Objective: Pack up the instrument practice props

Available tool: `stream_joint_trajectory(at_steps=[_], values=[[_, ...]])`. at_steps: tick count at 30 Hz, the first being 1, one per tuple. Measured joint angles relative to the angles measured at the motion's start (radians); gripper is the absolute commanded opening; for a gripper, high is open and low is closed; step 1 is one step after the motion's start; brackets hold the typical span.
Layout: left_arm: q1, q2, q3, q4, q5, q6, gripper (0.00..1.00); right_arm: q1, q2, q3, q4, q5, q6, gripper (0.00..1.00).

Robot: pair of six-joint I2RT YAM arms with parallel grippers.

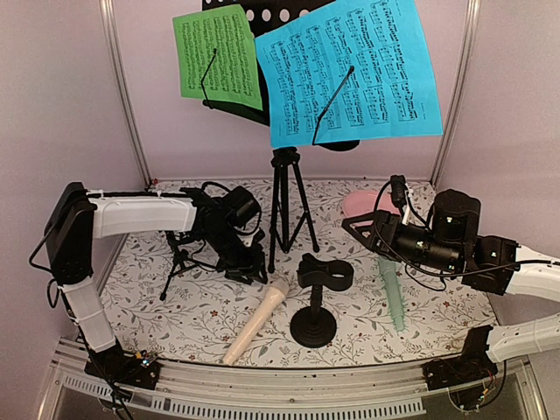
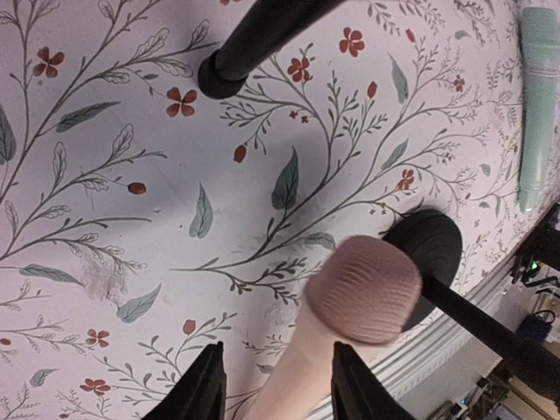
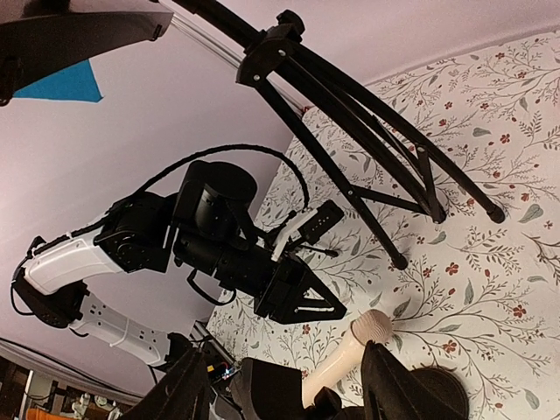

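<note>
Left gripper: jaws part-open and gripping nothing. It points down at the floral table cover.
Nearest item: beige toy microphone. Its grille head is just beyond the fingertips, and its handle shows in line with the gap between the fingers. The right wrist view shows a short gap between claw and head, so they are not touching.
Long axis: it is still dropping at the head end, with the head toward the table's middle and the tail slanting to the near-left edge.
Nearer arm: the left, by a clear margin.
Judged next move: the jaws open wider and leave the microphone just let go.
Beside it: mic holder, upright on a round base just right of the microphone's head. It may get knocked.
Under left arm: small black tripod holder, standing.
Right gripper: jaws part-open and holding nothing, raised off the table.
Below right arm: mint toy microphone, lying flat with its axis running near to far.
Rear: black tripod music stand, carrying a green page and a blue page.
Containers: no box or case in view. The only dish is the pink plate, partly hidden by the right arm, so its contents cannot be told.
</note>
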Motion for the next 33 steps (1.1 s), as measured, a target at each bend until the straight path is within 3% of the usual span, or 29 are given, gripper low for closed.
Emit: stream_joint_trajectory(at_steps=[13, 33], values=[[0.034, -0.032, -0.061, 0.082, 0.038, -0.068, 0.45, 0.000, 0.001, 0.003, -0.018, 0.001, 0.004, 0.61], [0.039, -0.146, 0.008, 0.110, 0.041, -0.055, 0.47, 0.000, -0.020, 0.010, -0.023, 0.042, -0.038, 0.63]])
